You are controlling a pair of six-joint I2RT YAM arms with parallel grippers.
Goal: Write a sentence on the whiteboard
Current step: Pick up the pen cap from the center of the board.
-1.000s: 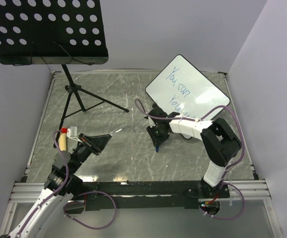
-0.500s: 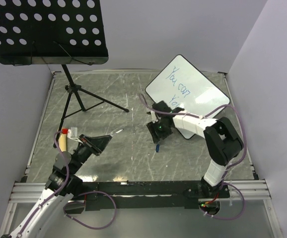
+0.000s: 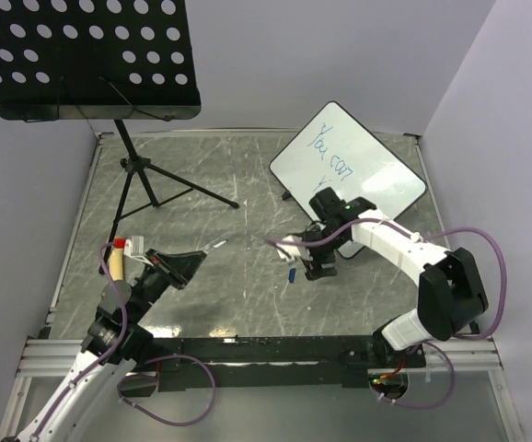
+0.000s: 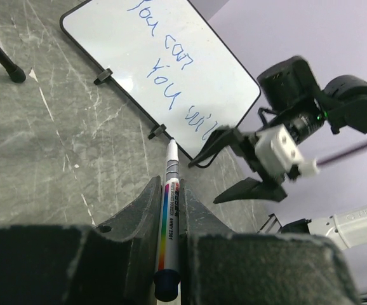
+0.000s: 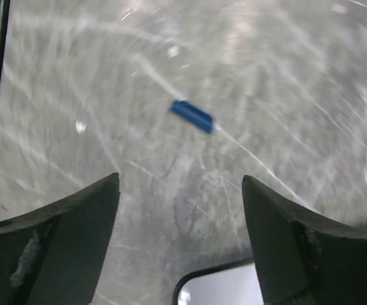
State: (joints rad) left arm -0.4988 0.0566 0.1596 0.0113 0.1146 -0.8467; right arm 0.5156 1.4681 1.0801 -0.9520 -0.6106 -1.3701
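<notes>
The left gripper (image 4: 169, 187) is clamping nearly shut on a marker (image 4: 168, 219), whose tip is pointing forward past the fingers. The right gripper (image 5: 180, 181) is hanging wide open above the table (image 3: 202, 267), holding nothing; a blue cap (image 5: 192, 117) is lying on the surface ahead of its fingers, apart from them. The whiteboard (image 3: 381, 175) is resting well ahead of the left gripper and just ahead of the right one, near the table's far right corner. The sentence (image 4: 164, 67) is showing in two blue lines, its second line partly hidden by the right arm. Open table is lying between the grippers; a music stand (image 3: 82, 55) is standing ahead-left of the left gripper.
</notes>
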